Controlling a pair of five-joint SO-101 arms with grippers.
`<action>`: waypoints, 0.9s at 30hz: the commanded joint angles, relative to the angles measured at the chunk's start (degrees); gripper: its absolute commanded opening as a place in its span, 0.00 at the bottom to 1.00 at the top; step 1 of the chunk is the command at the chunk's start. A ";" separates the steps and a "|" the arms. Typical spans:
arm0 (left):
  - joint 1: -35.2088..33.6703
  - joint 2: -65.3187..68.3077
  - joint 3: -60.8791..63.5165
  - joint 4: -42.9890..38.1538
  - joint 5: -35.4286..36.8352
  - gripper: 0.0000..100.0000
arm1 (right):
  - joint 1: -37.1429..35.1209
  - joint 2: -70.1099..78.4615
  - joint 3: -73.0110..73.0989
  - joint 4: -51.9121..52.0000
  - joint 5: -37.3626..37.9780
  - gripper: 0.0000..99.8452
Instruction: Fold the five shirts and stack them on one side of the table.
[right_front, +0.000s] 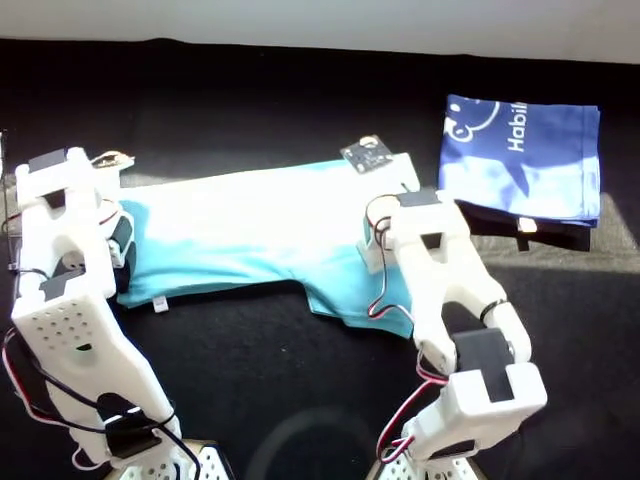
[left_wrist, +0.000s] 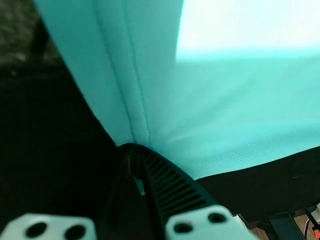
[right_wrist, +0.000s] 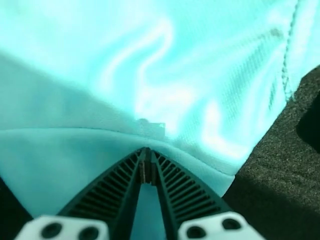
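A turquoise shirt (right_front: 250, 235) lies spread across the middle of the black table, partly folded over itself. At its left end, my left gripper (left_wrist: 134, 150) is shut on the shirt (left_wrist: 225, 115), pinching the hem beside a seam. In the high view that gripper (right_front: 124, 248) sits low at the cloth's edge. My right gripper (right_wrist: 146, 155) is shut on a raised fold of the shirt (right_wrist: 150, 65), near the shirt's right end (right_front: 378, 240). A folded blue shirt (right_front: 520, 160) lies at the back right on top of a folded black one (right_front: 545, 232).
A small grey board (right_front: 367, 153) on my right arm hangs over the shirt's far edge. The black table cover (right_front: 250, 380) is bare in front of the shirt. The pale back edge (right_front: 300, 20) runs along the far side.
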 joint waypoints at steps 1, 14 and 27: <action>-1.98 1.01 -0.13 -5.80 -0.70 0.01 | 1.54 0.75 -0.48 -1.36 0.09 0.01; -1.19 1.01 -25.27 11.87 -0.88 0.01 | 1.36 -15.25 -0.57 2.42 0.09 0.01; 10.42 6.02 -34.68 6.59 14.51 0.01 | 0.75 3.91 -27.38 1.71 -10.73 0.01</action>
